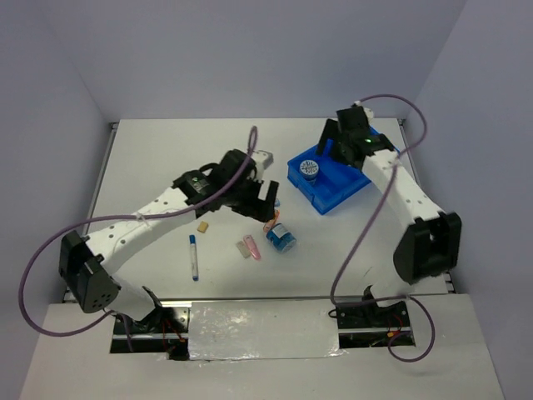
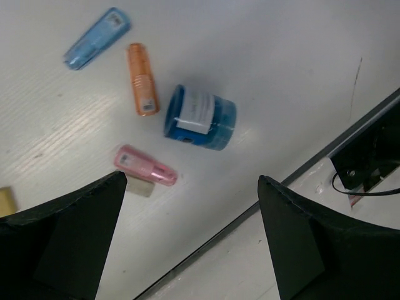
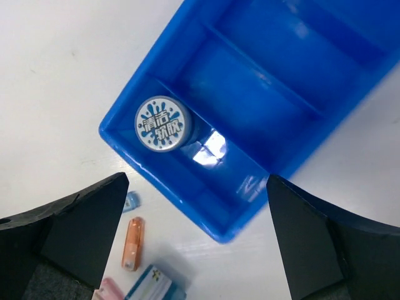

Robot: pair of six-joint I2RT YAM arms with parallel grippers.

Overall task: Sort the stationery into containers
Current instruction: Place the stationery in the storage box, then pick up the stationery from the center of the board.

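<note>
Overhead view: bright, even, soft light from above. White tabletop (image 1: 166, 158) nearly washed out, walls (image 1: 250, 50) tinted lilac. Shadows soft and faint, one under my left arm (image 1: 150, 221), one beside the tray (image 1: 306, 187) near the tabletop's far right corner. Focus fine, but small items lack detail.

My left wrist view: tabletop greyer, dark soft shadow hugging the round box (image 2: 200, 117), whole picture slightly soft. My left fingers (image 2: 62, 244) are black, blurry, no texture.

My right wrist view: sharpest one. White glare patch on the tray floor next to the other round box (image 3: 161, 123), bare tabletop blown out white. My right fingers (image 3: 325, 250) are dark and underexposed.
</note>
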